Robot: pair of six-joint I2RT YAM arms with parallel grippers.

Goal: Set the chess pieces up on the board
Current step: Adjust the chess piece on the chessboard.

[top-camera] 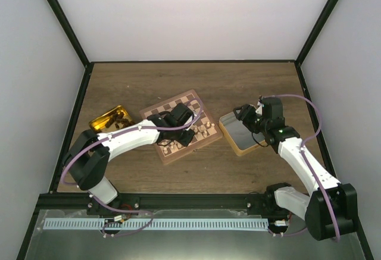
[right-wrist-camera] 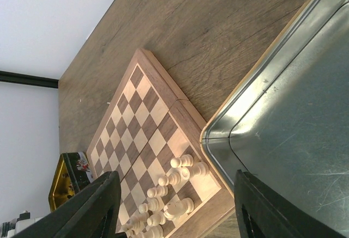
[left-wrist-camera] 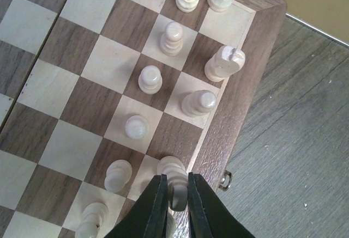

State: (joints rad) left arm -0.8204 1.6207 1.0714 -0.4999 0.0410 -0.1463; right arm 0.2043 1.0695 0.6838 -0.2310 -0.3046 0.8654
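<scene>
The chessboard [top-camera: 169,112] lies tilted at the table's middle; it also shows in the left wrist view [left-wrist-camera: 87,74] and the right wrist view [right-wrist-camera: 143,118]. Several cream chess pieces [left-wrist-camera: 150,79] stand along its front edge [right-wrist-camera: 180,178]. My left gripper [left-wrist-camera: 175,194] is shut on a cream piece [left-wrist-camera: 173,174] standing on the back-row square by the board's rim [left-wrist-camera: 229,129]. In the top view it sits over the board's front middle part [top-camera: 181,130]. My right gripper [right-wrist-camera: 177,205] is open and empty, above the corner of a metal tin [right-wrist-camera: 294,118], [top-camera: 241,132].
A gold tin [top-camera: 110,119] holding dark pieces sits left of the board, also visible in the right wrist view [right-wrist-camera: 68,175]. A small metal clasp [left-wrist-camera: 225,180] sticks out of the board's side. Black frame posts bound the table.
</scene>
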